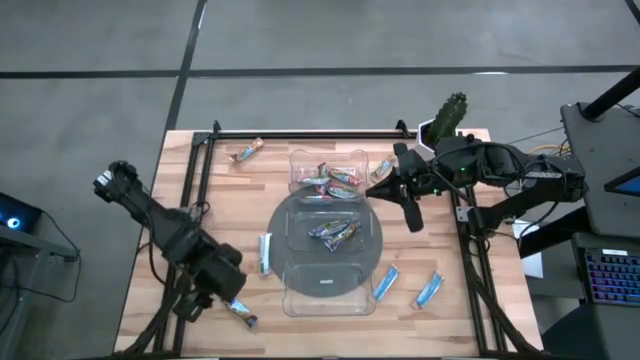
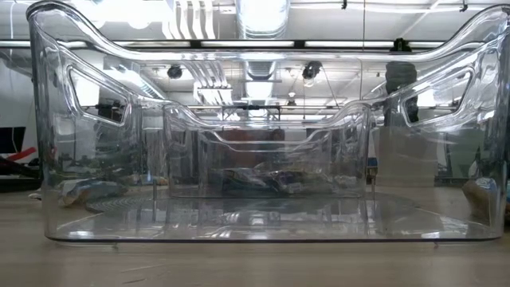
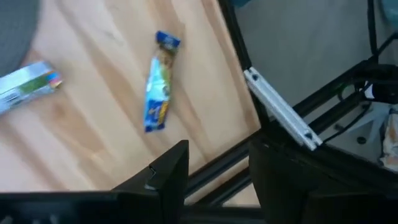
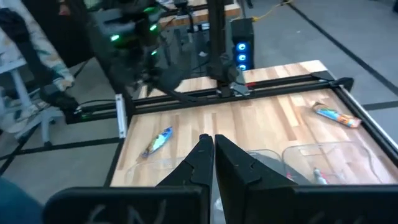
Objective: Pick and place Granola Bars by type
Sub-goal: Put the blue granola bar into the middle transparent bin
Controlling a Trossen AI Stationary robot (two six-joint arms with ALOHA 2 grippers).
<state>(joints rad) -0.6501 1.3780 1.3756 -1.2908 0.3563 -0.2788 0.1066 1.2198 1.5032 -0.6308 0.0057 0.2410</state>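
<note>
- Your left gripper is hovering over the table's near-left corner with its fingers spread and holding nothing; a blue-wrapped bar is lying loose on the wood just ahead of it.
- Your right gripper is waiting above the clear tray, fingers pressed together and empty.
- You are seemingly reaching for a pick: next you should be lowering the left fingers astride that bar, then closing them.
</note>
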